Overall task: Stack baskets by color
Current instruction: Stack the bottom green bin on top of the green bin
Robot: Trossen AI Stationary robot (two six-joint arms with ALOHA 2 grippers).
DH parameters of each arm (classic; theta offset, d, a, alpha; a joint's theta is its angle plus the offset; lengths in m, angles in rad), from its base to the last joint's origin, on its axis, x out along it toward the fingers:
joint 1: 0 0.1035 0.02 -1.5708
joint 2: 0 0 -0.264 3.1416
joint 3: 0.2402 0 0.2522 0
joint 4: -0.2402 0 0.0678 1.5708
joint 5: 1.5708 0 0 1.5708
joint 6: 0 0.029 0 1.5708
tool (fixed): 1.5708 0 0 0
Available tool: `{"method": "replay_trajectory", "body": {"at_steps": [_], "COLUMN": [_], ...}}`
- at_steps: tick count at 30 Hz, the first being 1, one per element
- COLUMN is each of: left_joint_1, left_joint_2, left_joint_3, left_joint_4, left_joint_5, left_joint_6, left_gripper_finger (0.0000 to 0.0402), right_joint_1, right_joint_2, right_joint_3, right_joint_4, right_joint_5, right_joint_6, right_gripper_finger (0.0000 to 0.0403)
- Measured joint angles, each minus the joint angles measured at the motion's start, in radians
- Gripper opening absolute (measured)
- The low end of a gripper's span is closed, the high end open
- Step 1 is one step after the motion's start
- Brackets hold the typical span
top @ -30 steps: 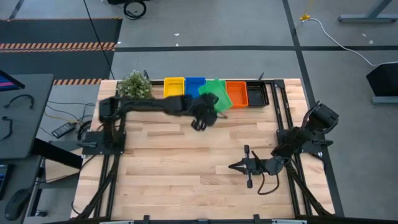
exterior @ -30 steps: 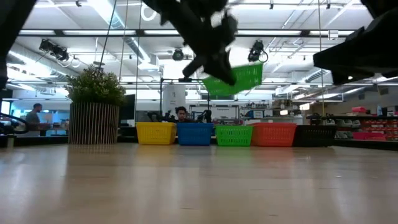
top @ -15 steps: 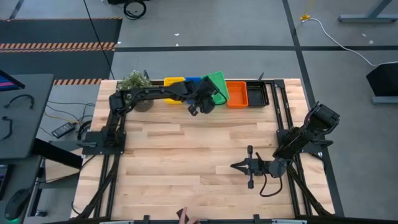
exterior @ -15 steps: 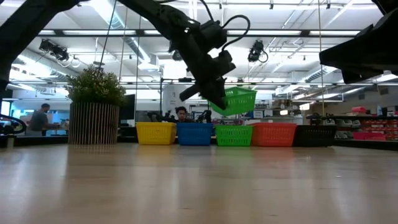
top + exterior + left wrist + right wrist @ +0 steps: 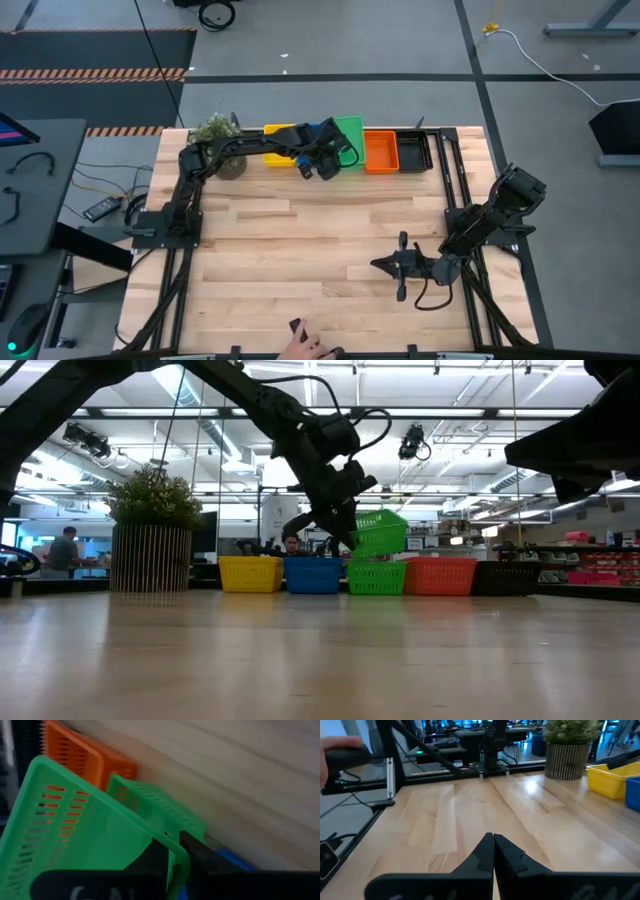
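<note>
Left claw (image 5: 345,538) gripping one of seemingly two green baskets (image 5: 379,532)

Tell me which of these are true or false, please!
1. The left gripper holds a green basket by its rim. True.
2. That basket is over the orange basket. False: it is over the other green basket.
3. The right gripper is carrying a basket. False: it is shut, holding nothing, low over the bare wood.
4. A potted plant stands beside the yellow basket. True.
5. The held basket sits level. False: it is tilted.
</note>
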Motion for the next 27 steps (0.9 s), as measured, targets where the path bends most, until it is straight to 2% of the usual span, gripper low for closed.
{"method": "replay_trajectory", "body": {"at_steps": [10,27], "left_joint_1": [0.010,0.013], "left_joint_2": [0.028,0.039], "left_joint_3": [0.001,0.000], "left_joint_4": [0.027,0.058], "left_joint_5": [-0.021,-0.077], "left_joint_6": [0.105,0.127], "left_gripper_finger": [0.0042,0.0113], "right_joint_1": [0.000,0.000], "right_joint_2": [0.000,0.000], "right_joint_3": [0.004,0.004], "right_joint_4": [0.028,0.037], "right_joint_5": [0.012,0.009], "right_joint_6": [0.017,0.019], "right_gripper_finger": [0.0006,0.0006]}}
